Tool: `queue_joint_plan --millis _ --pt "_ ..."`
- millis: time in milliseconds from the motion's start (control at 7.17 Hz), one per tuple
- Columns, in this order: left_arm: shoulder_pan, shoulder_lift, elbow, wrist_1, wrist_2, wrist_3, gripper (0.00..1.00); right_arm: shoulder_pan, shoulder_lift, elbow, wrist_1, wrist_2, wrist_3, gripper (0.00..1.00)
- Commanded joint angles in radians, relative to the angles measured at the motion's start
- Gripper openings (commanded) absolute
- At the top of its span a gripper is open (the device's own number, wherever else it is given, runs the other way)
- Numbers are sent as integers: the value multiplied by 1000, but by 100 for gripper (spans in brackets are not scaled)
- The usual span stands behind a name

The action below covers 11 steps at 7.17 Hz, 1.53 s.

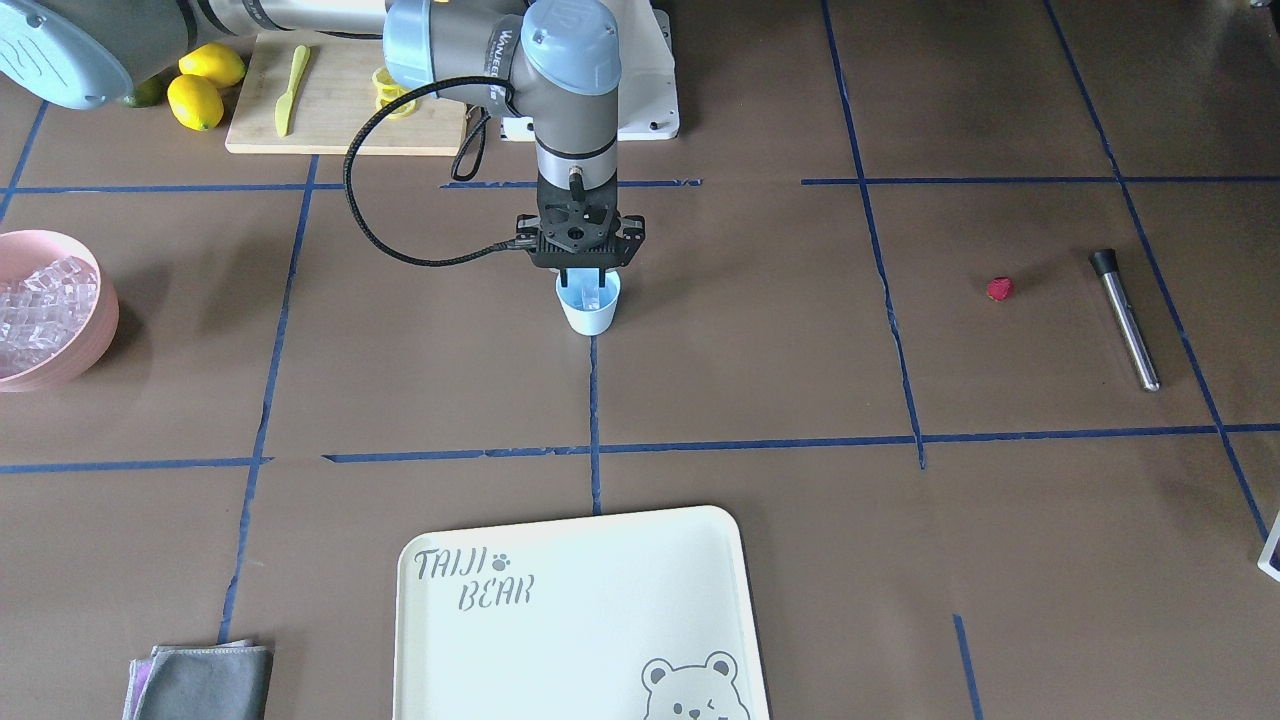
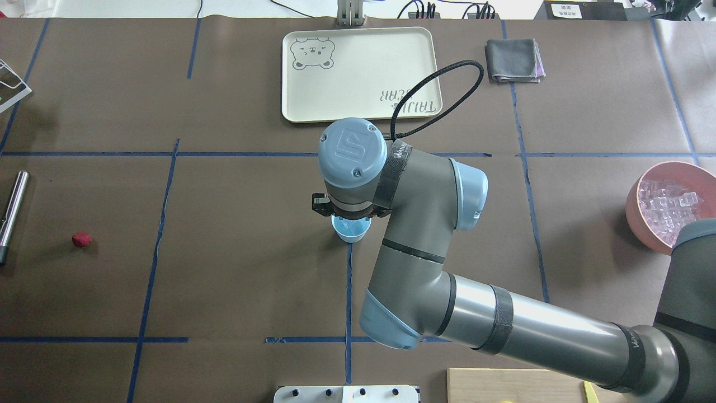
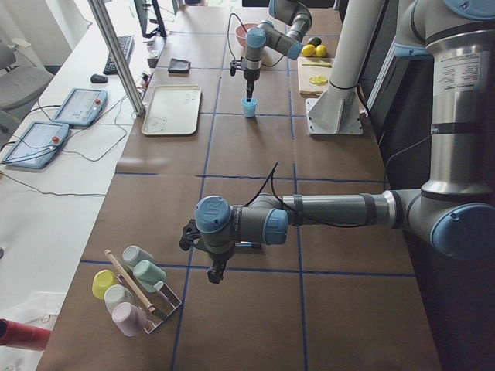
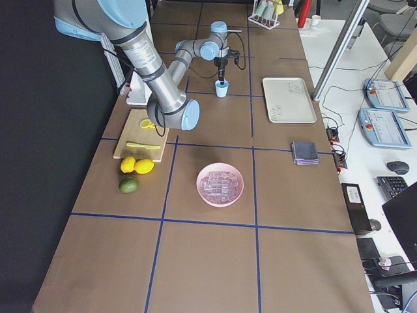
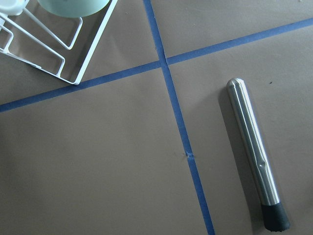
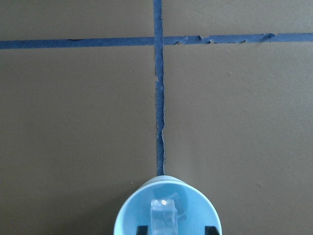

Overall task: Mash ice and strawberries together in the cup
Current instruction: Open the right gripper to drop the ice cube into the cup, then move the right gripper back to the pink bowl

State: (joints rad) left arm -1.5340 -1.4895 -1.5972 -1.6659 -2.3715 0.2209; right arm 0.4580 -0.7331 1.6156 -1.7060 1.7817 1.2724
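Note:
The light-blue cup (image 1: 590, 312) stands mid-table on a blue tape line. My right gripper (image 1: 588, 278) hangs straight down over its mouth, open. In the right wrist view its two dark fingertips (image 6: 142, 229) sit wider apart than a clear ice cube (image 6: 164, 215) inside the cup (image 6: 132, 215). More ice (image 1: 35, 300) fills the pink bowl (image 1: 100, 315). The strawberry (image 1: 1000, 289) lies alone on the table. My left gripper (image 3: 215, 269) hovers low near the cup rack; I cannot tell whether it is open or shut.
A steel muddler (image 5: 254, 147) lies by the strawberry, under the left wrist camera. A cream tray (image 1: 580, 620) and grey cloth (image 1: 205, 682) sit at the operators' edge. Cutting board (image 1: 340, 95) with lemon slices, knife and lemons (image 1: 205, 85) is near the robot's base.

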Motion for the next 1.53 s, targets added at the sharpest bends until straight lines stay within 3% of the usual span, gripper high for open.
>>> queue_joint_plan --millis 0,279,558,1115,1394 --pt "0 0 0 0 0 2 100 -1 0 6 0 -1 1 99" --pt "0 0 0 0 0 0 100 19 -5 27 -4 4 -10 99" --pt "0 2 0 2 0 0 100 103 -124 132 -3 28 -89 100" --pt "0 2 3 2 2 0 100 457 -426 256 5 302 -630 100" --pt "0 2 5 0 2 0 100 594 -624 290 17 318 -958 100"
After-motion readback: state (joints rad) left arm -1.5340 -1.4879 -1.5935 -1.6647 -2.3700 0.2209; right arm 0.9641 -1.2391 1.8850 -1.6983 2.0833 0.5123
